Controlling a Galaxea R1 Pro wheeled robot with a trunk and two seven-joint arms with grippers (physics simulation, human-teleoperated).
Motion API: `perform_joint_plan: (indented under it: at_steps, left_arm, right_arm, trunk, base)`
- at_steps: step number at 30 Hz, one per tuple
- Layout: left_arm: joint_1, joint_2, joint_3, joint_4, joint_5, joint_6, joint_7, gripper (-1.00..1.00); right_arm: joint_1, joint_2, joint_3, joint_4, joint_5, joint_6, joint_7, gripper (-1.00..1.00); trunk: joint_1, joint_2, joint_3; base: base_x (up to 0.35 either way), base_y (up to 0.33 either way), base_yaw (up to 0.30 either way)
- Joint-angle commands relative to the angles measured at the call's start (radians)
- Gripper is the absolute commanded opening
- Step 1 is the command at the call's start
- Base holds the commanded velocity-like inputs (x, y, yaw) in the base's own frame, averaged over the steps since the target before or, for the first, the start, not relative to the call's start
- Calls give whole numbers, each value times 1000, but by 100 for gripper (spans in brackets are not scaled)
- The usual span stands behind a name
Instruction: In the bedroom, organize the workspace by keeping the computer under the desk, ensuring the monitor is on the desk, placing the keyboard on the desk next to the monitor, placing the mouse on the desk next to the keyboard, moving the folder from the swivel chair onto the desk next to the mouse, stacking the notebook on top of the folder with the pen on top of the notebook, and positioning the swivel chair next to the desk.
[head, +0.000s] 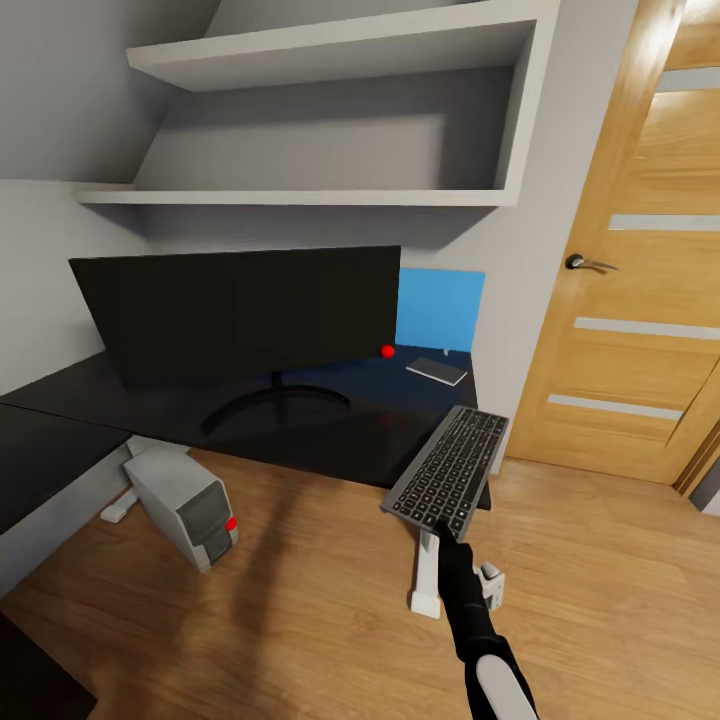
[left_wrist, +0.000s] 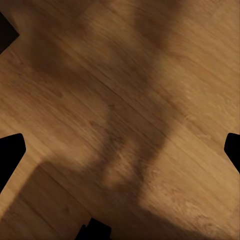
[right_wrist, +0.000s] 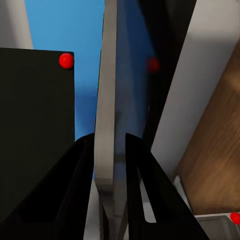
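Right gripper (right_wrist: 111, 165): clamped on the keyboard (head: 448, 470) — near edge held, tilted over the desk (head: 330, 440) corner.
Monitor (head: 240, 315): stood at 11 o'clock from the keyboard.
Left gripper: fingers (left_wrist: 11, 152) seen over floor (left_wrist: 130, 100) — spread cannot be told.

One monitor (head: 235, 312), one keyboard (head: 448, 466), one computer (head: 188, 497)

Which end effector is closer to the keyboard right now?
Right. The right end effector is clamped on the keyboard's edge, holding it over the desk corner. The left end effector faces the bare wooden floor.
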Motion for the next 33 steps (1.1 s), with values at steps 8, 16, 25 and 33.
perform_joint_plan:
  at_steps: [8, 16, 25, 33]
  left_arm:
    - [0, 1, -4, -1, 7, 5, 8, 100]
    - [0, 1, -4, -1, 7, 4, 8, 100]
    - [0, 1, -4, -1, 7, 4, 8, 100]
    - [0, 1, -2, -1, 6, 4, 8, 100]
  right_arm:
    - [0, -1, -2, 12, -24, -5, -13, -100]
    - [0, -2, -6, 12, -24, -5, -14, -100]
    - [0, -2, -5, 12, -23, -5, -16, 100]
    - [0, -3, -6, 12, -23, -5, -16, 100]
  trunk:
    - [0, 0, -1]
    - [0, 0, -1]
    - [0, 0, -1]
    - [0, 0, -1]
  base:
    - [0, 0, 0]
    - [0, 0, 0]
    - [0, 0, 0]
    - [0, 0, 0]
